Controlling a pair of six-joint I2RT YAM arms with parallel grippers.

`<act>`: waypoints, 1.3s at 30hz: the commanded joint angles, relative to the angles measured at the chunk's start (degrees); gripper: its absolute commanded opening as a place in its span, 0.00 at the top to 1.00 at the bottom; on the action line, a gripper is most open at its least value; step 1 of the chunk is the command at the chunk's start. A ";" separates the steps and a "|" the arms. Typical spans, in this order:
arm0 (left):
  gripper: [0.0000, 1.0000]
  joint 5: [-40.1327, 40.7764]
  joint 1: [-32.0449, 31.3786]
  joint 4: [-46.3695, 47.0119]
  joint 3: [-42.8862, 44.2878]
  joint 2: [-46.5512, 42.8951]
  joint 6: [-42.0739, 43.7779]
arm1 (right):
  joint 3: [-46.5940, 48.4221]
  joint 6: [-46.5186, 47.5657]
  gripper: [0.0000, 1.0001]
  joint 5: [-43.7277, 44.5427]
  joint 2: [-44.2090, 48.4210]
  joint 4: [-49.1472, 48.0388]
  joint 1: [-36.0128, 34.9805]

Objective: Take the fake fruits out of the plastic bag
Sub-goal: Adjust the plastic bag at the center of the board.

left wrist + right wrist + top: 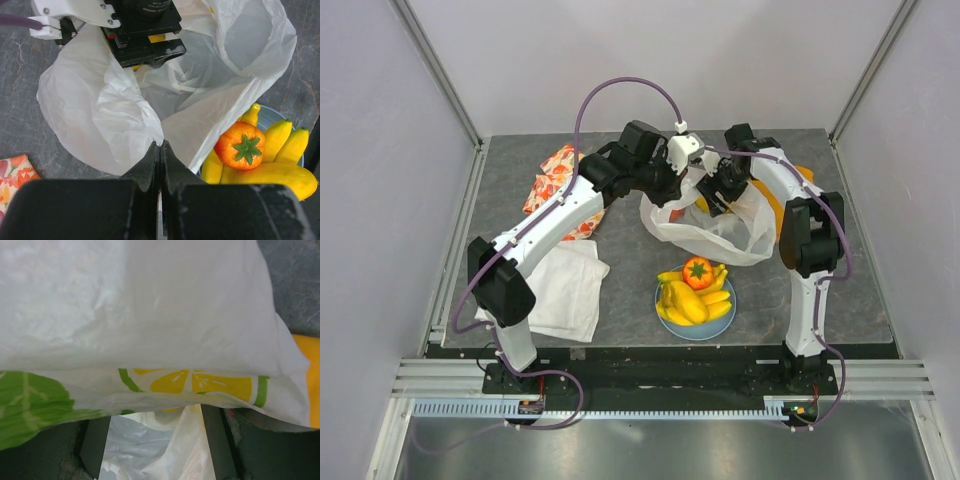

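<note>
Top external: on the dark grey table [840, 290] your plastic bag [720, 235] lies crumpled at centre-far. Its long axis runs left-right and its mouth faces up toward both wrists. Right wrist view shows the bag's print, a lemon slice and a green leaf. A white cloth [570, 290] is near-left and an orange floral cloth [555, 180] far-left. The light-blue plate [698, 337] sits just on the near side of the bag. It holds yellow bananas [692, 300] lying flat, long axes fanned roughly left-right. A red-orange round fruit [697, 271] sits on them, green top up. Your left gripper [160, 147] is clenched on the bag's rim film. Your right gripper [155, 437] is at the bag mouth, released, with bag film draped over its spread fingers.
</note>
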State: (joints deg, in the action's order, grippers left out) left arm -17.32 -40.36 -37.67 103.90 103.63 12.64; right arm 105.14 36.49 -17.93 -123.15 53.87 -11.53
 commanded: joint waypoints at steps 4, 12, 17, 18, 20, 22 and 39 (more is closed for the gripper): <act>0.98 -2.72 -0.25 -0.74 2.10 0.16 -0.60 | 7.26 -1.95 0.23 3.07 -6.21 -2.27 -0.42; 0.98 -2.19 -0.42 -0.65 2.10 0.25 -0.52 | 10.18 -2.30 0.45 3.52 -8.87 -2.44 -0.69; 0.98 -1.05 -0.42 -0.65 2.19 0.25 -0.08 | 2.10 -2.30 0.57 1.94 1.84 -6.92 -0.78; 0.98 -0.87 -0.42 -0.74 2.10 0.25 0.19 | 0.78 -2.39 0.58 1.76 3.60 -7.19 -0.69; 0.98 0.18 -0.42 -0.56 2.10 0.34 0.62 | -3.00 -2.65 0.60 0.62 9.23 -7.55 -0.43; 0.98 1.14 -0.42 -0.39 2.36 0.51 1.33 | -7.38 -2.91 0.60 0.18 14.22 -7.64 -0.34; 0.98 2.73 -0.69 0.23 5.96 4.21 2.38 | -21.30 -0.46 0.38 -0.08 18.30 4.32 5.37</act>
State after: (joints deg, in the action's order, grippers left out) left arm -15.03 -40.64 -38.06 106.76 106.74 13.45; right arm 83.07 34.44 -17.23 -104.27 54.98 -7.57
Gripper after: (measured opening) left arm 0.022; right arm 0.563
